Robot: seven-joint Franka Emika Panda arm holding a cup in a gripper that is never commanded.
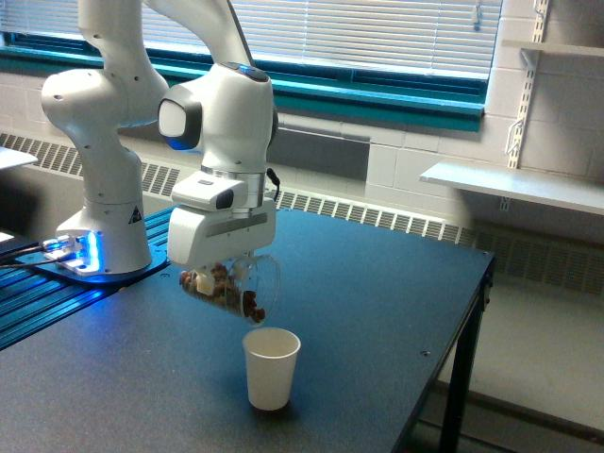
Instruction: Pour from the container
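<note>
Clear plastic is what the container (234,286) is made of, and brown pieces are seen inside it, gathered toward the lowered mouth. It is held by the gripper (224,274) of the white arm, tilted steeply, with its rim just above and slightly to the exterior view's left of the white paper cup (271,367). The fingers are hidden behind the gripper body and the container, so their exact closing cannot be seen, but the container is clearly carried by them.

A spill can be expected if the tilt is increased before the mouth is brought fully over the paper cup, because the opening of the cup is narrow and the pieces may fall together in one heap. The light cup could also be knocked over if it is touched by the rim.

The paper cup stands on the dark bench (377,283) near its front edge. Much free surface is left toward the far edge and the exterior view's right edge, where nothing is placed.
</note>
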